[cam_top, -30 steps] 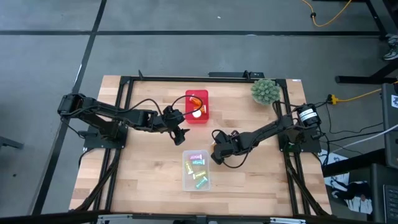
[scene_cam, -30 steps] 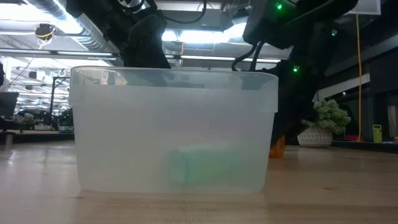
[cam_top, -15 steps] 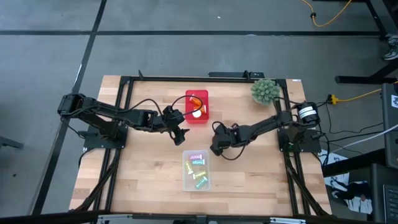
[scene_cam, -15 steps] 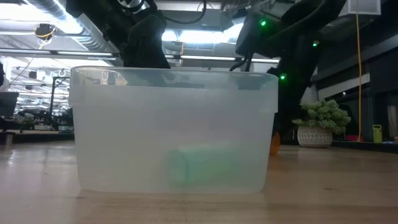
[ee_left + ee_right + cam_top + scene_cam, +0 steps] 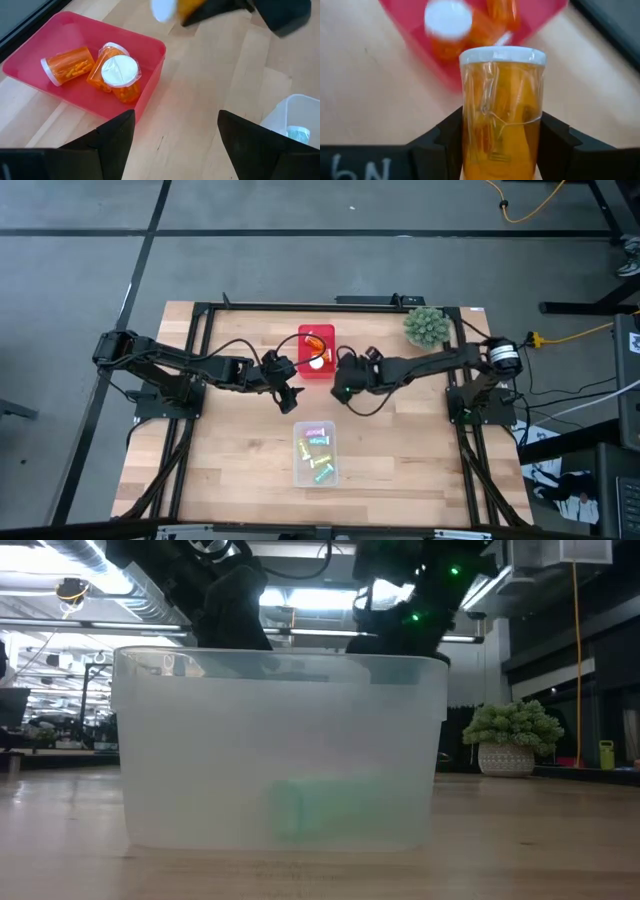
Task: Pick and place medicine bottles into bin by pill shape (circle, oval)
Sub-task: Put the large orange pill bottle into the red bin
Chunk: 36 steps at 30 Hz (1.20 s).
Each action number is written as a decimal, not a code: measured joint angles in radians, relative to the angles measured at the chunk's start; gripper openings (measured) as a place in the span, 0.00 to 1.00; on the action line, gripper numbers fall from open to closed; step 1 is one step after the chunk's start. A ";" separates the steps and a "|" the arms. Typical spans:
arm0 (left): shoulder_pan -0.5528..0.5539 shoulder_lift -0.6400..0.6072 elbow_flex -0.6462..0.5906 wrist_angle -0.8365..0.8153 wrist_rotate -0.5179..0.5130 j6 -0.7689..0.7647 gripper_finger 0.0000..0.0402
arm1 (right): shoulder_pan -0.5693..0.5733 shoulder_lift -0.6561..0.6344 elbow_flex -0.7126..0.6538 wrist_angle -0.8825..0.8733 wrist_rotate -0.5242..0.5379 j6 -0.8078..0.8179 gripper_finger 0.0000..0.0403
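At the middle of the wooden table [image 5: 230, 470] sit two containers. The red bin [image 5: 317, 352], toward the far edge, holds translucent orange medicine bottles [image 5: 114, 75] with white caps; the left wrist view shows three of them lying together, one with its round cap facing up. Nearer the front edge, the clear bin [image 5: 316, 454] holds several tinier bottles [image 5: 318, 445] in pastel green, pink and yellow, lying at mixed angles; through its frosted wall in the low view one pale green bottle shows as a blur on the floor of the bin.

The left gripper [image 5: 292, 394] hangs just left of the red bin and up-left of the clear bin, its two fingers spread wide with nothing between them. Its arm reaches in from the table's left edge.

The right gripper [image 5: 342, 386] sits just beside the red bin's right side, its arm stretched across from the right edge. Its fingers are clamped on one orange bottle [image 5: 501, 107], a translucent cylinder with a white cap and a clear wrap over its label, held above the wood with the red bin just beyond it.

A green spiky plant [image 5: 426, 326] stands near the table's far right corner.
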 joint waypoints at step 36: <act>0.000 0.000 0.000 -0.002 0.000 -0.007 0.69 | -0.299 0.097 0.053 0.454 -0.381 -0.310 0.49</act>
